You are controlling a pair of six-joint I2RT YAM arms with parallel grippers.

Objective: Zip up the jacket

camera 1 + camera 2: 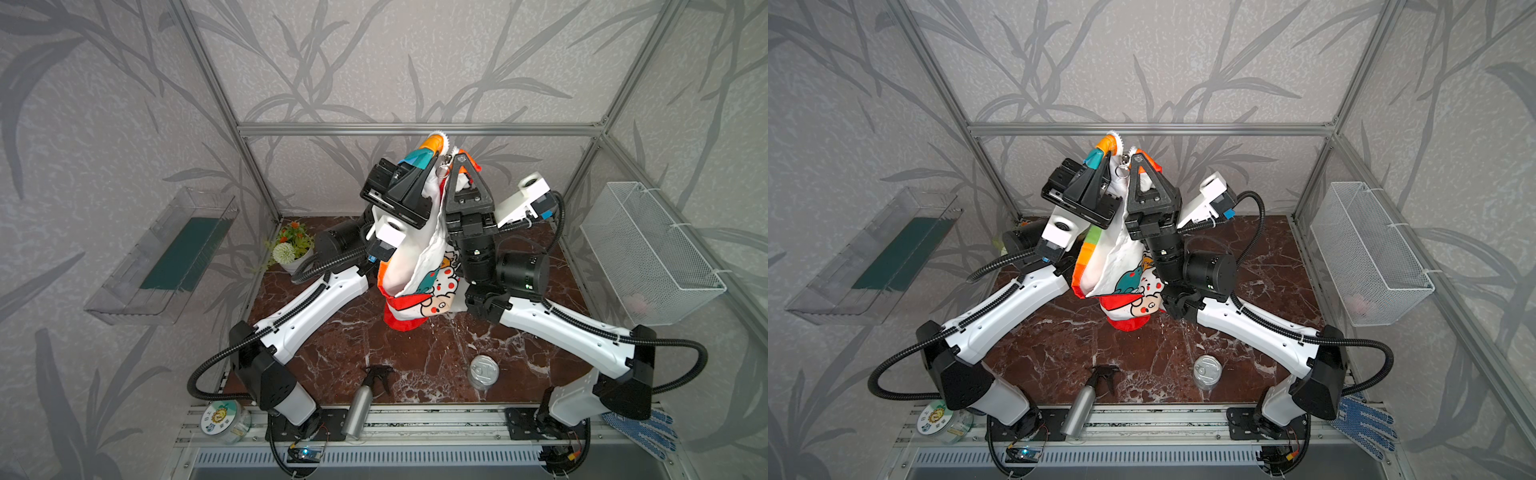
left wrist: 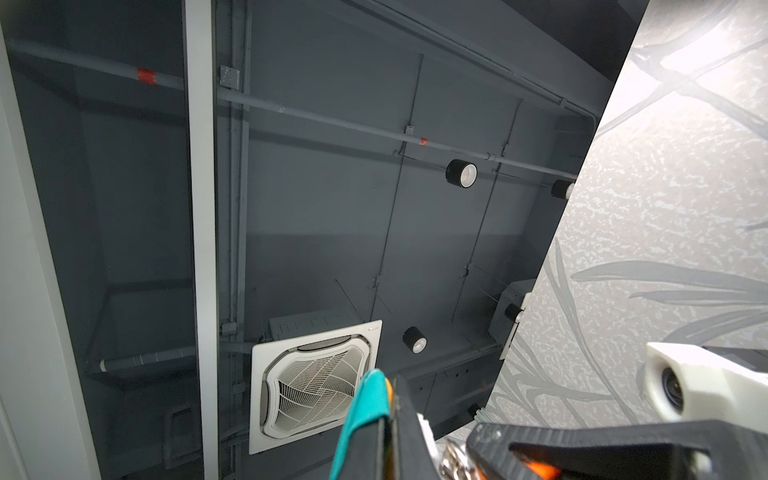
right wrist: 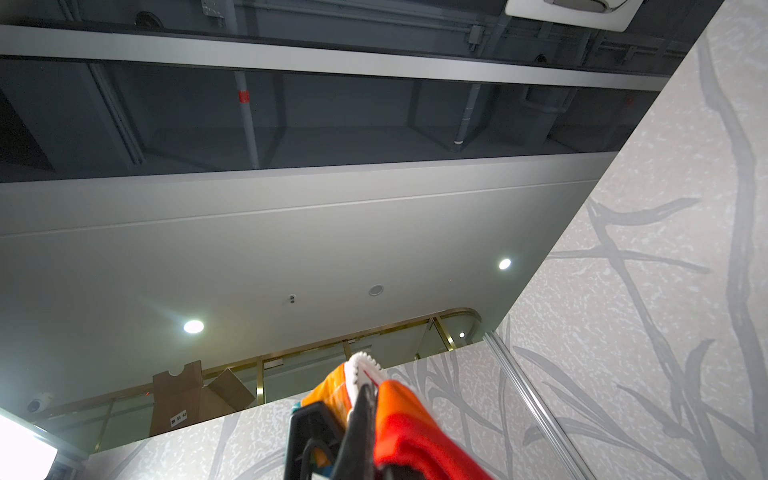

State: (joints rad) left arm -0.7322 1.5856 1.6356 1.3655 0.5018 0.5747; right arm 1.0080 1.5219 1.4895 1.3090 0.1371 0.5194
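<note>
The jacket (image 1: 409, 266) (image 1: 1117, 266) hangs in the air between both raised arms in both top views. Its white lining faces out and its red hood end hangs well above the table. My left gripper (image 1: 432, 161) (image 1: 1106, 157) is shut on the teal and orange edge (image 2: 368, 401). My right gripper (image 1: 459, 161) (image 1: 1138, 161) is shut on the orange-red edge (image 3: 409, 424), just beside the left one. A metal zipper ring (image 1: 444, 170) (image 1: 1123, 168) dangles between the two tips. White zipper teeth (image 3: 365, 365) poke out past my right gripper (image 3: 365, 392).
On the brown marble table (image 1: 332, 340) lie a silver spray bottle (image 1: 363, 401) and a tin can (image 1: 483, 371) near the front. A flower pot (image 1: 291, 249) stands at the back left. A wire basket (image 1: 648, 253) hangs on the right wall, a clear tray (image 1: 162, 257) on the left. A blue dotted glove (image 1: 644, 432) lies at the front right.
</note>
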